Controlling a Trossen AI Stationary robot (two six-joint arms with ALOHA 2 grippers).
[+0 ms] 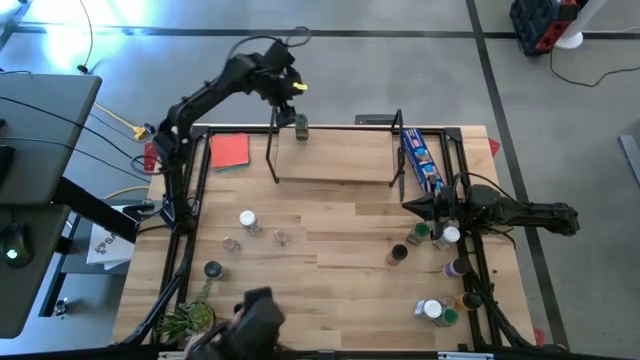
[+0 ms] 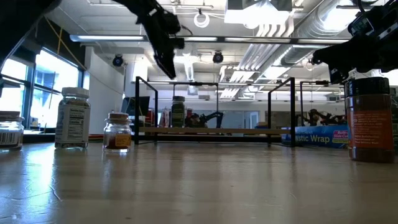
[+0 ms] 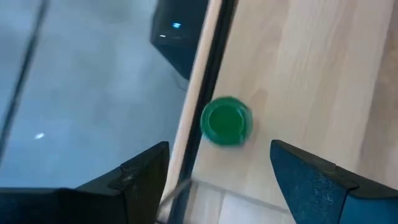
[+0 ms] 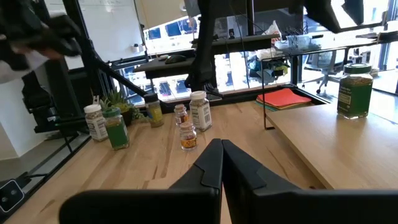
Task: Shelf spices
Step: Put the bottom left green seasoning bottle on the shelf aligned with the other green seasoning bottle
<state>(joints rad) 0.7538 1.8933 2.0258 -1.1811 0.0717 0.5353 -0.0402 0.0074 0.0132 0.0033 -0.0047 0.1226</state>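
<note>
— Where was the green-lidded jar when we looked?
— It stood upright on the shelf, near the left frame, at the board's far edge. We saw a round green lid and dark contents.
— And the left claw?
— It hung above the jar with fingers spread, holding nothing.
— The right claw?
— Closed and empty, over the worktop beside the other jars.

Green-lidded jar on light-wood shelf, red flat square, blue printed packet
</note>
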